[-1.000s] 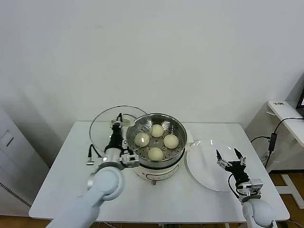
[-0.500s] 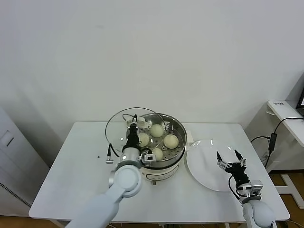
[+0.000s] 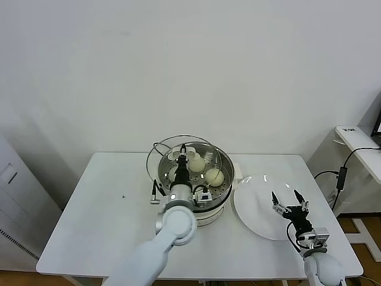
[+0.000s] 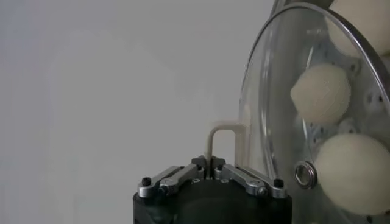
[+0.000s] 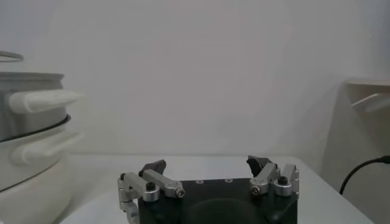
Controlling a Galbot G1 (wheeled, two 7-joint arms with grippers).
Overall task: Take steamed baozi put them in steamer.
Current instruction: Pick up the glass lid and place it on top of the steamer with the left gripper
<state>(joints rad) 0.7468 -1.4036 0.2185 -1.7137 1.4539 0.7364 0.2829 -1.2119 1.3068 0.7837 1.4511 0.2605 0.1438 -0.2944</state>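
The steel steamer (image 3: pixel 221 162) stands mid-table with several cream-white baozi (image 3: pixel 214 177) on its perforated tray. My left gripper (image 3: pixel 182 156) is shut on the white handle (image 4: pixel 220 137) of the round glass lid (image 3: pixel 161 164) and holds it over the pot. In the left wrist view the baozi (image 4: pixel 321 93) show through the glass lid (image 4: pixel 259 115). My right gripper (image 3: pixel 290 200) is open and empty above the white plate (image 3: pixel 256 208), to the right of the steamer. The steamer's side (image 5: pixel 30 131) shows in the right wrist view, and the right gripper (image 5: pixel 207 167) is open there.
The white table (image 3: pixel 89 214) has bare surface on its left side and front. A second table (image 3: pixel 357 140) with a black cable (image 3: pixel 339 176) stands at the far right. A grey cabinet (image 3: pixel 12 196) is at the far left.
My left gripper has carried the glass lid rightward from beside the steamer to over the pot. The right gripper has stayed open above the plate.
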